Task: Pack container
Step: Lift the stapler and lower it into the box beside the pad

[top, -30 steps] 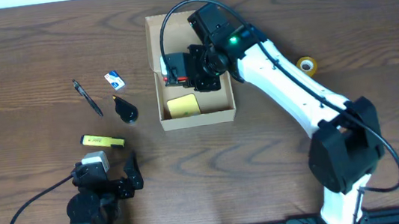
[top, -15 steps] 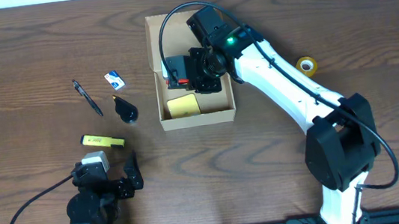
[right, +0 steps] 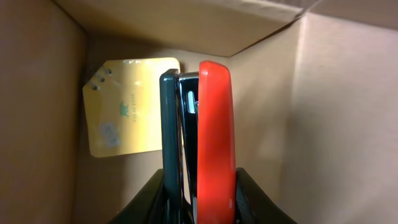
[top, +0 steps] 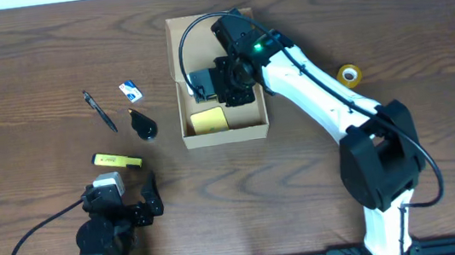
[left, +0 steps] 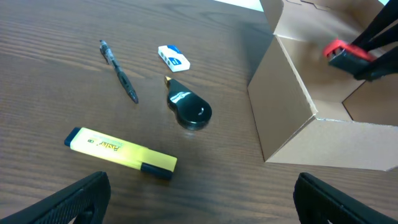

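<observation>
1. The dark wooden table (top: 52, 250) spread out all round the container (top: 227, 136), which sat open-topped with its mouth up, ready to take things from above.
2. The right arm (top: 318, 91) came in from the container's right side and bent down over its rim, wrist aimed inside.
3. The left gripper (left: 202, 180) sat well apart from the container, off its near-left corner, jaws spread wide with nothing between them. It looked parked, leaving the box to its partner.
4. The right gripper (top: 220, 81) was just above the container, closed tight on a red-and-black stapler (right: 213, 124). The stapler was held on edge, probably so it slots in beside what's already packed. It had not yet touched the floor.
5. A yellow sticky-note pad (top: 208, 120) lay flat on the container's floor at the near end.
6. Left of the container, loose and presumably waiting their turn, lay a yellow highlighter (top: 117, 161), a pen (top: 98, 110), a black teardrop-shaped item (top: 144, 124) and an eraser (top: 130, 90).
7. A tape roll (top: 348, 73) lay off to the container's right.
</observation>
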